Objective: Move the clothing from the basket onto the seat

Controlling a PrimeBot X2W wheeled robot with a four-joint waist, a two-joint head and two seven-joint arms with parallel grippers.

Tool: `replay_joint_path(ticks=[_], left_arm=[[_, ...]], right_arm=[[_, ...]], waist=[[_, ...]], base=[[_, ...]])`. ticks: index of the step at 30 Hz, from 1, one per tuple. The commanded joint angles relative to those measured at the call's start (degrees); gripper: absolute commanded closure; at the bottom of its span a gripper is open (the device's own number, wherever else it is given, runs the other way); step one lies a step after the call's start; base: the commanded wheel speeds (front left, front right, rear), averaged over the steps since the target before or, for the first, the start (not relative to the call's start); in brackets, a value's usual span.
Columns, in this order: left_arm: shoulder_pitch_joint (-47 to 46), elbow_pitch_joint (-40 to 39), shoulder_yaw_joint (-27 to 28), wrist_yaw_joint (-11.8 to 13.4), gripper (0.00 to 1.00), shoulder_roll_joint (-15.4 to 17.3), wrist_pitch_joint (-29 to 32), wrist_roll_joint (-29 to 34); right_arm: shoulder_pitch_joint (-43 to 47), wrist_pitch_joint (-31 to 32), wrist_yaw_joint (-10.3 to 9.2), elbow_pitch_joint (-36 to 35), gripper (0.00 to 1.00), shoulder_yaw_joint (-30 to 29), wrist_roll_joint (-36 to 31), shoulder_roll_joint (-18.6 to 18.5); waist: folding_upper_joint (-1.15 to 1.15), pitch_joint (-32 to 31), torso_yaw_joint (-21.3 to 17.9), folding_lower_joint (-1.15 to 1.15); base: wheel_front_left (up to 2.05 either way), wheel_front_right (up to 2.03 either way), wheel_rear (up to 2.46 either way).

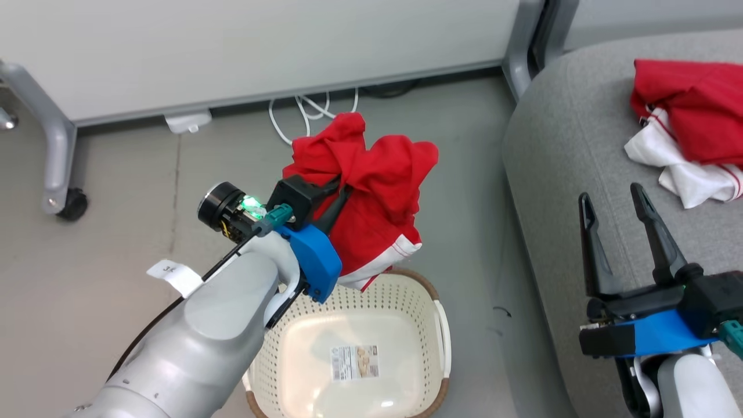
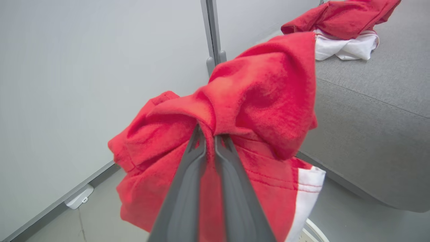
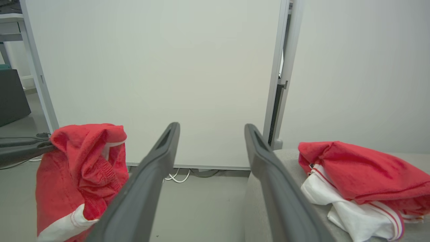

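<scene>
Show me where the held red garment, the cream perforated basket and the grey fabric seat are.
Held red garment [image 1: 377, 186], head view, bunched middle.
Cream basket [image 1: 386, 299], head view, far wall.
Grey seat [image 1: 557, 174], head view, bare cushion.

The seat [image 1: 557, 174] lies bare from its rounded left edge to a red-and-white garment [image 1: 691, 116] heaped at its far right; the right gripper [image 1: 609, 193], fingers spread, stands over the near part. The floor strip [image 1: 482, 261] between basket [image 1: 444, 325] and seat is unobstructed. The red garment [image 1: 377, 191] pinched in the left gripper [image 2: 207, 134] overhangs the basket's far rim.
</scene>
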Motion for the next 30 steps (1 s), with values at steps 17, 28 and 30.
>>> replay_joint_path(ticks=[17, 28, 30], left_arm=[[2.0, -9.3, 7.5, -0.4, 1.00, -2.6, -0.3, 0.6], [1.1, -13.0, 5.3, -0.5, 1.00, -3.0, -0.2, 0.7], [1.1, -13.2, 5.1, -0.5, 1.00, -2.9, -0.2, 0.6]], right_arm=[[5.2, 0.0, 0.03, 0.4, 0.00, -0.1, 0.5, 0.7], [5.4, 0.0, 0.03, -0.2, 0.00, 0.9, 0.7, 1.0], [4.7, 0.0, 0.03, -0.6, 0.00, 2.1, 0.8, 0.5]], waist=[[0.00, -7.2, 1.5, 0.01], [0.00, -7.2, 1.9, 0.01], [0.00, -7.2, 1.9, 0.01]], base=[[0.00, 0.00, 0.00], [0.00, 0.00, 0.00], [0.00, 0.00, 0.00]])
